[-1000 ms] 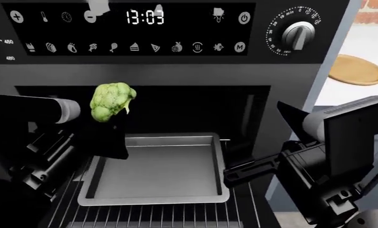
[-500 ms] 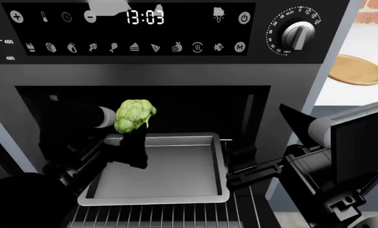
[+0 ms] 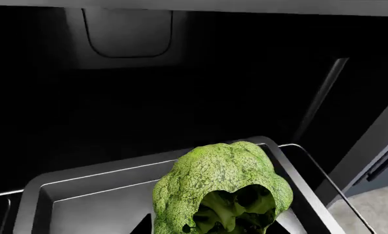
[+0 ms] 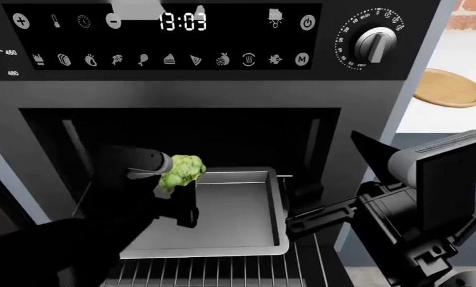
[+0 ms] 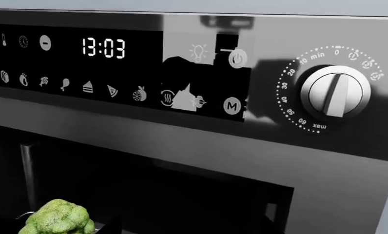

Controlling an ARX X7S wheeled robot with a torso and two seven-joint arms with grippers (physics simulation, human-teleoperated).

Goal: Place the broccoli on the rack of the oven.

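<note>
Oven: the large black built-in oven (image 4: 222, 89) fills my head view, its cavity open and dark, with a white clock reading 13:03, a row of white icons and a round silver-black dial (image 4: 376, 43) at its right.
Tray: a flat grey rimmed metal baking tray (image 4: 238, 209) lies in the mouth of the cavity.
Rack: the silver wire shelf of thin parallel rods (image 4: 222, 272) lies under the tray, its rods showing in front of the tray's near rim.
Right claw: my black right gripper (image 4: 298, 222) hangs just beside the tray's right rim; I cannot tell how its jaws stand.
Left claw: my black left gripper (image 4: 174, 188) reaches into the cavity over the tray's left part, pinching the broccoli.
Broccoli: the small bumpy bright green broccoli head (image 4: 178, 173) is held in the air above the tray's back left area, clear of tray and rack; my left wrist view shows its crown (image 3: 223, 187) over the tray.
</note>
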